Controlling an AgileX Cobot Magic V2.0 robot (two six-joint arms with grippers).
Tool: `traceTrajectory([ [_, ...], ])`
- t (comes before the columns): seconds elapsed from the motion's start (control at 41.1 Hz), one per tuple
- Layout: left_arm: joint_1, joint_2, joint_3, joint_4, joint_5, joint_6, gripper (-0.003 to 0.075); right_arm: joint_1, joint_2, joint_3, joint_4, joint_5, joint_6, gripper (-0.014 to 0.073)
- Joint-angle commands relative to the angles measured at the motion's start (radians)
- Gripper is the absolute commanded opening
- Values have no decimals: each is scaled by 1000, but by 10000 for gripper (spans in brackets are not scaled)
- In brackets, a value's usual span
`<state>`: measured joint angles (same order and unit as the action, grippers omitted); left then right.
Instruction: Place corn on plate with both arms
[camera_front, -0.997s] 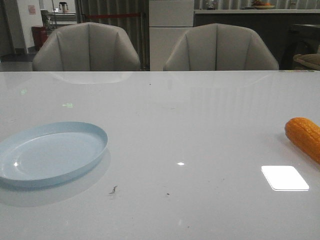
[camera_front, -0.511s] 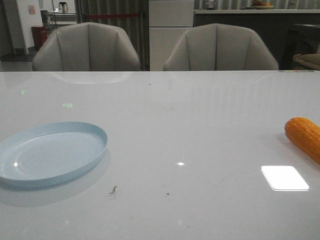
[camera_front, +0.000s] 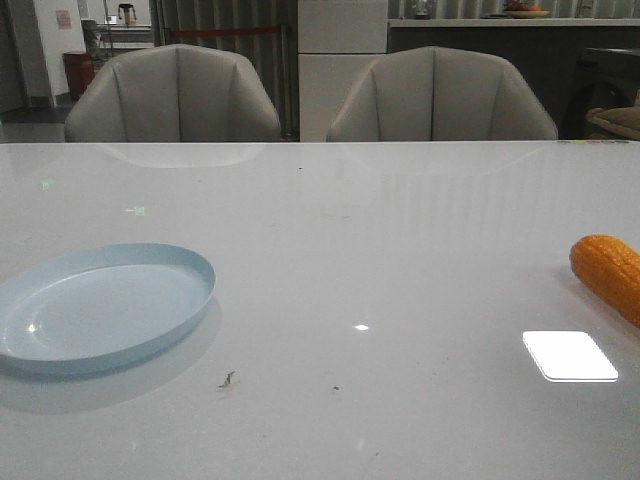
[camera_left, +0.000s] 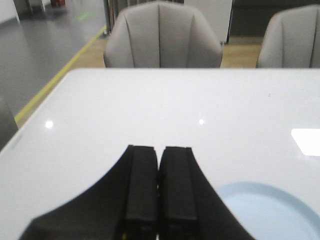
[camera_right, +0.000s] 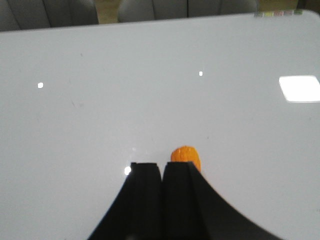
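The orange-yellow corn (camera_front: 610, 273) lies on the white table at the far right edge of the front view, partly cut off. The pale blue plate (camera_front: 180, 263) sits empty at the front left. Neither gripper shows in the front view. In the left wrist view my left gripper (camera_left: 159, 148) is shut and empty above the table, with the plate's rim (camera_left: 265, 187) just beside it. In the right wrist view my right gripper (camera_right: 161, 164) is shut and empty, and the tip of the corn (camera_right: 185, 155) pokes out just beyond one finger.
Two grey chairs (camera_front: 175, 95) (camera_front: 440, 95) stand behind the table's far edge. A bright window reflection (camera_front: 569, 355) lies on the table near the corn. A small dark speck (camera_front: 227, 379) sits in front of the plate.
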<state>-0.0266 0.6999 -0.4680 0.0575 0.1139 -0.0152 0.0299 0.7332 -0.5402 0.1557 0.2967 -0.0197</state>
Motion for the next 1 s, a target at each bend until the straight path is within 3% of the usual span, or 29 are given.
traceTrajectory([
  [0.0, -1, 63, -38, 0, -37, -11, 148, -1, 63, -36, 2, -54, -6, 46],
  [0.049, -1, 100, -38, 0, -18, -11, 211, -1, 97, -36, 2, -48, -6, 87],
  [0.194, -1, 209, -38, -4, 49, -11, 503, -1, 197, -36, 2, -27, -6, 289],
  [0.267, -1, 252, -38, -36, 51, -11, 563, -1, 237, -36, 2, -22, -6, 397],
  [0.389, -1, 297, -38, -67, 51, -11, 558, -1, 290, -36, 2, -21, -6, 510],
  [0.583, -1, 361, -86, -88, 122, -11, 547, -1, 331, -36, 2, -24, -6, 510],
  [0.754, -1, 491, -237, -84, 261, 0, 547, -1, 334, -36, 2, -37, -6, 510],
  [0.972, -27, 717, -454, -107, 410, 199, 500, -1, 334, -36, 2, -39, -6, 510],
])
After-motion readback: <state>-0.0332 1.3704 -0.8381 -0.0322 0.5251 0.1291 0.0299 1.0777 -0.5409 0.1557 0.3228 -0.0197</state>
